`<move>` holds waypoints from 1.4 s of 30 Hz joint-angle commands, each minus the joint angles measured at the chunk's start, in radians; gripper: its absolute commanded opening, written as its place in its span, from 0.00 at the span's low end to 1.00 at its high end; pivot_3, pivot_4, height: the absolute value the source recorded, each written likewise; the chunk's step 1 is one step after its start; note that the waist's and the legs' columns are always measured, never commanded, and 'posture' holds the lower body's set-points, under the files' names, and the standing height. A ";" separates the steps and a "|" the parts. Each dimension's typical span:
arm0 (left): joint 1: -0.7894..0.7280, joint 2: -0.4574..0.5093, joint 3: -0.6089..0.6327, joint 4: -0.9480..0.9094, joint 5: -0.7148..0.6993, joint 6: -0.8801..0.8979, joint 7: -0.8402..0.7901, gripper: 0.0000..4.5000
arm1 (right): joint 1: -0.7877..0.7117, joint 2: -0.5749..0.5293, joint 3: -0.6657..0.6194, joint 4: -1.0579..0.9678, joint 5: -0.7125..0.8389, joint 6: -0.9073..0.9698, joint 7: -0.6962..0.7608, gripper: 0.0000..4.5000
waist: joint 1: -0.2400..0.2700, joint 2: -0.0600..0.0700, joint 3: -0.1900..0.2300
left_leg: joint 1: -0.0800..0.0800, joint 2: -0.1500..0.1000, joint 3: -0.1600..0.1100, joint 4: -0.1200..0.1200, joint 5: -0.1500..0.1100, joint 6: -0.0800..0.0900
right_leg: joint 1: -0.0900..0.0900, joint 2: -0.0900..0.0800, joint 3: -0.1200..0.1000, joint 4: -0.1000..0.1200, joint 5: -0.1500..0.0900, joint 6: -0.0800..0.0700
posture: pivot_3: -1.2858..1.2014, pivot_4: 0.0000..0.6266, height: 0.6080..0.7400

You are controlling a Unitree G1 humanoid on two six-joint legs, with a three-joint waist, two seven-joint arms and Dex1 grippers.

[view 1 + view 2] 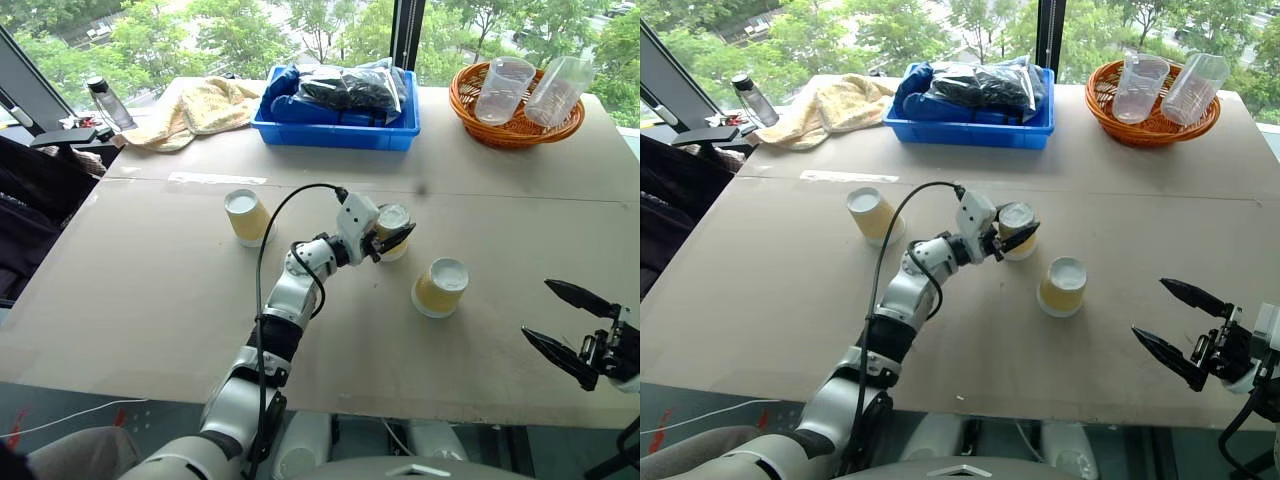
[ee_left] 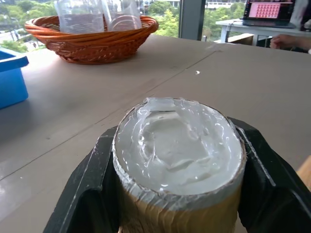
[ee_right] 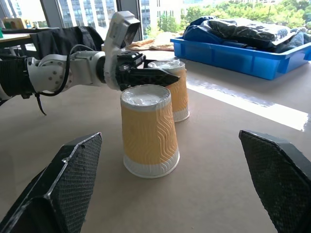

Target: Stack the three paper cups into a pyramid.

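Note:
Three yellow paper cups stand upside down on the brown table. One paper cup stands alone at the left. My left gripper is shut on the middle cup, a black finger pressing each side. That cup's rim looks to rest on the table. The third cup stands close to its right, nearer me, apart from it. At the table's front right corner my right gripper hangs open, holding nothing and pointing at the third cup.
A blue bin with dark bags stands at the back middle. An orange wicker basket with clear plastic cups is at the back right. A yellow towel and a bottle lie at the back left.

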 commanded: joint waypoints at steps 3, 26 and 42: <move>0.096 0.148 -0.049 -0.302 -0.097 0.157 -0.178 0.50 | -0.014 -0.008 -0.016 0.021 0.001 -0.025 0.034 1.00 | 0.002 0.001 0.000 | 0.000 0.000 0.000 0.000 0.000 0.000 | 0.000 0.000 0.000 0.000 0.000 0.000 | 0.52 0.24 1.00; 0.122 0.134 -0.110 -0.311 -0.059 0.132 -0.163 0.84 | -0.026 0.004 0.015 -0.029 -0.007 -0.007 -0.013 1.00 | 0.004 0.001 0.000 | 0.000 0.000 -0.001 0.002 0.000 0.001 | 0.001 0.000 0.000 0.001 0.001 0.001 | 0.52 0.24 1.00; 0.121 0.190 0.009 -0.634 -0.226 0.308 -0.095 0.99 | -0.119 0.009 0.124 -0.024 -0.083 0.025 -0.083 1.00 | 0.003 0.001 0.000 | 0.000 0.000 -0.001 0.003 0.000 0.001 | 0.001 0.000 0.000 0.001 0.001 0.001 | 0.52 0.24 1.00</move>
